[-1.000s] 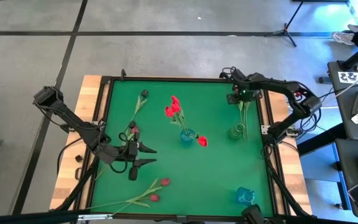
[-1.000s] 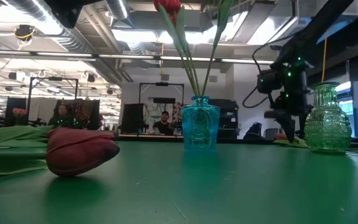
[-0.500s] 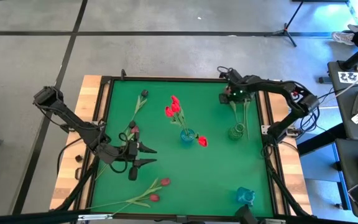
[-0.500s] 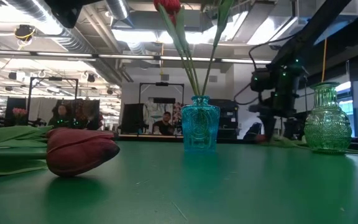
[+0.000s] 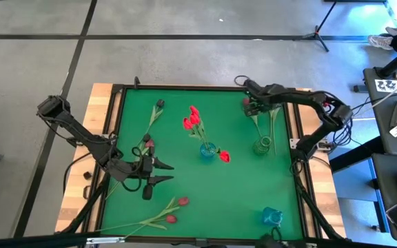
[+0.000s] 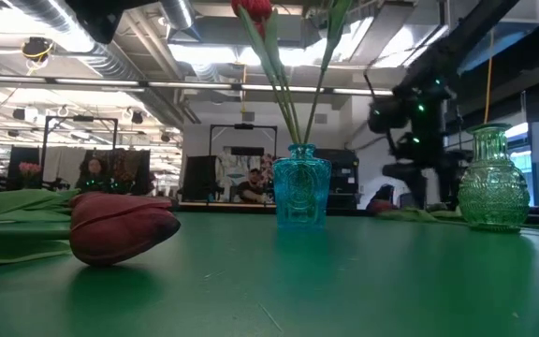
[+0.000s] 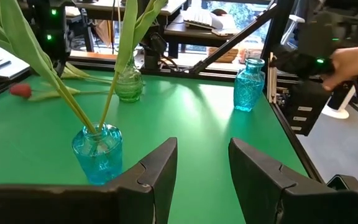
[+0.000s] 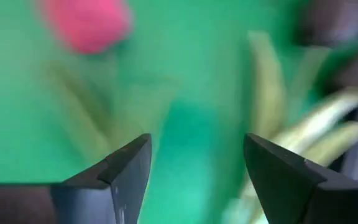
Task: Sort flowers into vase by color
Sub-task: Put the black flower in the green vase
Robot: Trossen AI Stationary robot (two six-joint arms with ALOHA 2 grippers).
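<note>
My left gripper [image 5: 163, 172] waits spread and empty at the near left, loose flowers [image 5: 158, 215] lying just beside it. Farther off, my right gripper [image 5: 248, 105] hovers spread over the pink tulip [image 8: 87, 23] by the green vase [image 5: 262, 145] — I'd come down onto its stem, not the head, and close gently. There's writing on a white sign off the table to the right — none else I can make out.

You've got a matt green cloth-like table mat [image 5: 185, 186] w/ pale wood border [image 5: 100, 103]. Turquoise ribbed glass vase [image 6: 301, 195] & clear green embossed glass vase [image 6: 492, 189] look glossy. Matt black plastic gripper fingers [image 7: 157, 174].
</note>
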